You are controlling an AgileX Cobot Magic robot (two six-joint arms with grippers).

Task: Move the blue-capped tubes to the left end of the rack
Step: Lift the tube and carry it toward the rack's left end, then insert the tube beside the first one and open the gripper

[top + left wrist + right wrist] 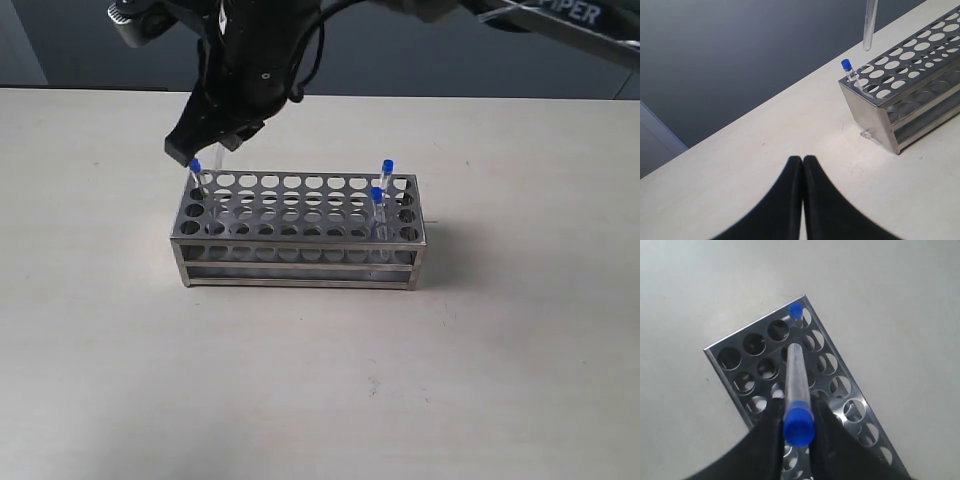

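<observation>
My right claw (797, 415) is clenched on a tube (795, 370) above the rack (300, 262), just beside the seated tube (796, 310), so I judge it half done, with two tubes (386, 166) (377, 192) left at the end far from my claw.

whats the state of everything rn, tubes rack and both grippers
rack: standing upright, most holes empty
right gripper: shut on a tube
left gripper: shut, empty, off to the side of the rack
held blue-capped tube: clamped, hanging over the rack's left end, not in a hole
left-end blue-capped tube: seated in a corner hole
two right-end blue-capped tubes: seated, not yet moved
</observation>
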